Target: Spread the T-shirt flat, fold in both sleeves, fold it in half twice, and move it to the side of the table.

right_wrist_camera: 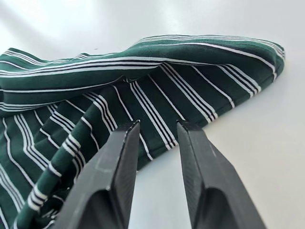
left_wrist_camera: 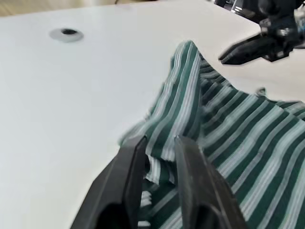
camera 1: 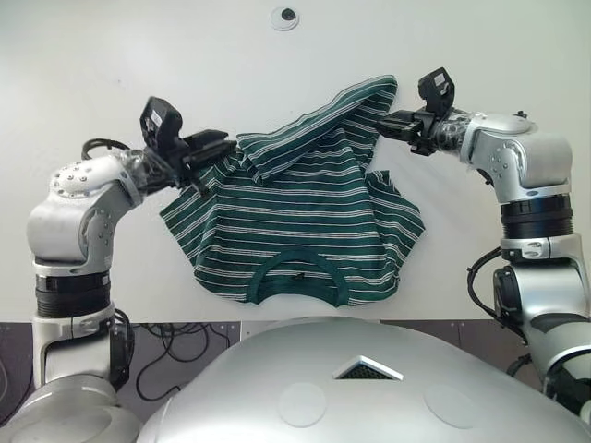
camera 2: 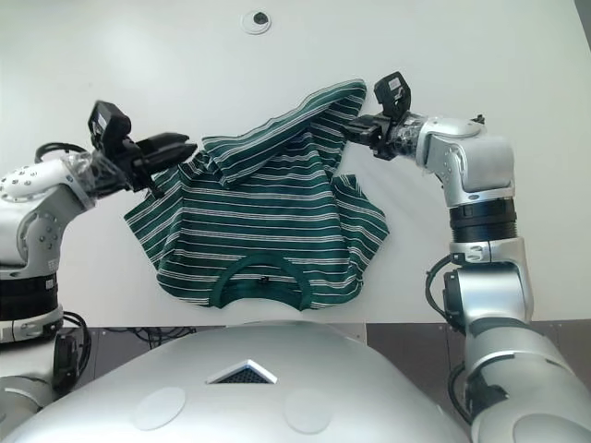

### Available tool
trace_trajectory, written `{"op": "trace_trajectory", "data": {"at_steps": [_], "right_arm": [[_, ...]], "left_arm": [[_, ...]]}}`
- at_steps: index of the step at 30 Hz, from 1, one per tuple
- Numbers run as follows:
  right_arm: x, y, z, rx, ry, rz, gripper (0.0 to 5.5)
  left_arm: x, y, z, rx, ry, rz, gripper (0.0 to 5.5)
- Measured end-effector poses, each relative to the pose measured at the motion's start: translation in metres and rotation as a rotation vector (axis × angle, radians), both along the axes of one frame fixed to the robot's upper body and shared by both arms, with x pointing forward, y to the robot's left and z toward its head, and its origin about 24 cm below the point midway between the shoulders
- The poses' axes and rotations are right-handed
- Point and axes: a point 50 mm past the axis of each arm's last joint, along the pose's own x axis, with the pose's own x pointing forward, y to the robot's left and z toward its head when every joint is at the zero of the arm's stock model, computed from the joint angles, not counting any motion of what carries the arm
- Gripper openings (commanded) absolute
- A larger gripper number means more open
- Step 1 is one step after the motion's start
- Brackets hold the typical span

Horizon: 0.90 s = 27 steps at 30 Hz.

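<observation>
The white table (camera 1: pixel 111 55) has bare room all round, widest on the far side. The striped green T-shirt (camera 1: pixel 295 212) lies rumpled at its middle, collar (camera 1: pixel 300 275) close to the near edge and the far hem bunched up. The left gripper (left_wrist_camera: pixel 160 140) is at the hem's left end, fingers apart with cloth showing in the gap. The right gripper (right_wrist_camera: pixel 157 125) is at the right end, fingers spread just short of the fold, which only its wrist view makes plain. A small round disc (camera 1: pixel 284 17) sits far back.
</observation>
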Motion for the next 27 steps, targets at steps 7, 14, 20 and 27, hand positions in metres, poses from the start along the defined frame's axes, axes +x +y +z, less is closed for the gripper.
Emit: {"op": "trace_trajectory", "data": {"at_steps": [7,14,20,27], "right_arm": [[0.0,0.007,-0.004,0.017,0.003,0.01,1.39],[0.0,0.007,-0.004,0.016,0.002,0.008,1.39],[0.0,0.006,-0.005,0.016,0.001,0.007,1.39],[0.001,0.006,-0.005,0.013,0.0,0.005,1.39]], "left_arm": [[0.018,-0.002,-0.038,-0.018,0.151,0.127,1.05],[0.017,-0.009,-0.05,-0.068,0.202,0.104,1.05],[0.016,-0.015,-0.052,-0.082,0.216,0.079,0.48],[0.016,-0.016,-0.051,-0.087,0.214,0.071,0.01]]}}
